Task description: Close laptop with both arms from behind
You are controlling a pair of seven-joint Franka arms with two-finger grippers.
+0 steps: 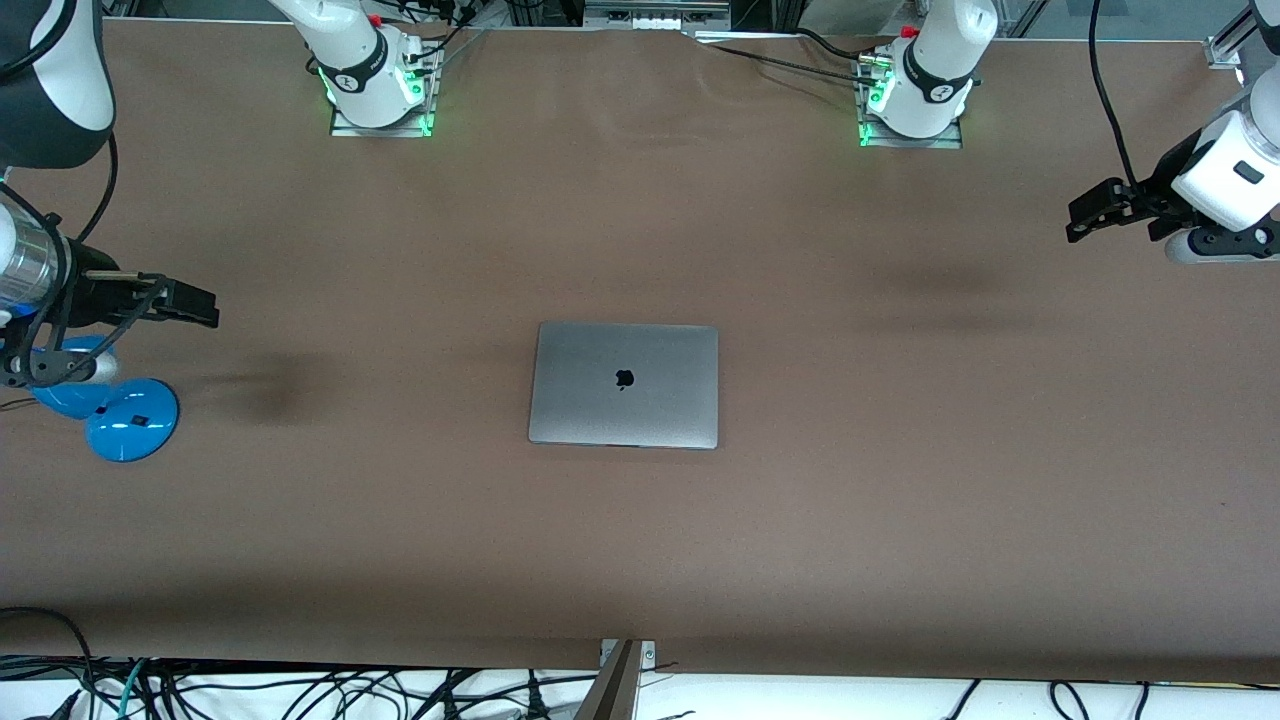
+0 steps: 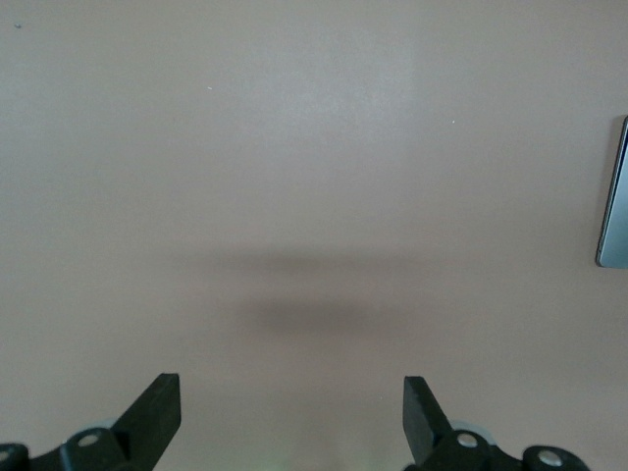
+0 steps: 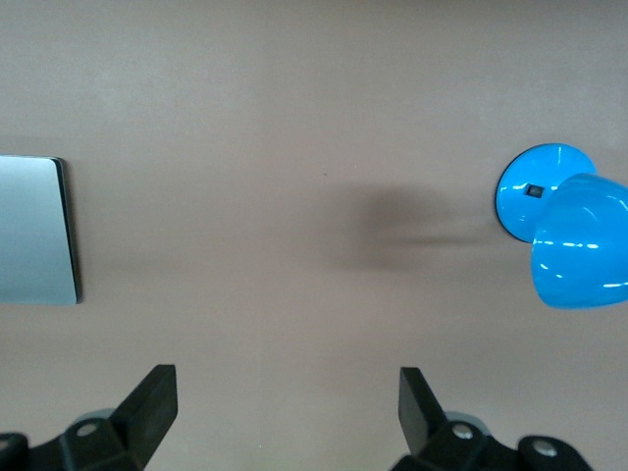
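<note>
The space-grey laptop lies closed and flat in the middle of the brown table, its dark apple logo facing up. Its edge shows in the left wrist view and a corner of its lid in the right wrist view. My left gripper is open and empty, up over the table at the left arm's end, well apart from the laptop. My right gripper is open and empty, up over the table at the right arm's end, also well apart from it.
A blue desk lamp stands on the table under the right arm's wrist; it also shows in the right wrist view. The arms' bases stand along the table's edge farthest from the front camera. Cables hang below the near edge.
</note>
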